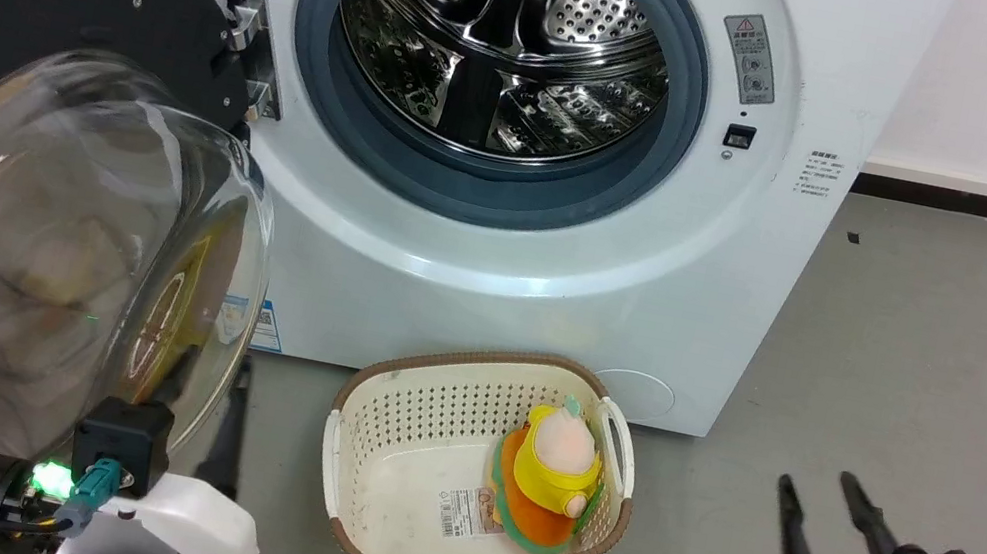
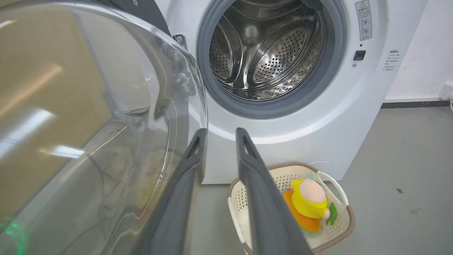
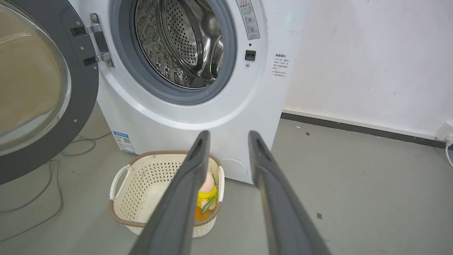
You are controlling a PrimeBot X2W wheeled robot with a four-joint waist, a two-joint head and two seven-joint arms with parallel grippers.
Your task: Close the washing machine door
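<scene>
Left of the open porthole, the washing machine door stood swung wide on its hinge, glass bowl facing me. The left gripper had its fingers slightly parted and empty, just beside the bowl's rim; contact I could not confirm. The right gripper hung parted and empty over the floor. Risks, as I judged them: a finger skidding off the curved glass, a push too weak to latch against the washing machine, or the door clipping the basket on the floor before it.
</scene>
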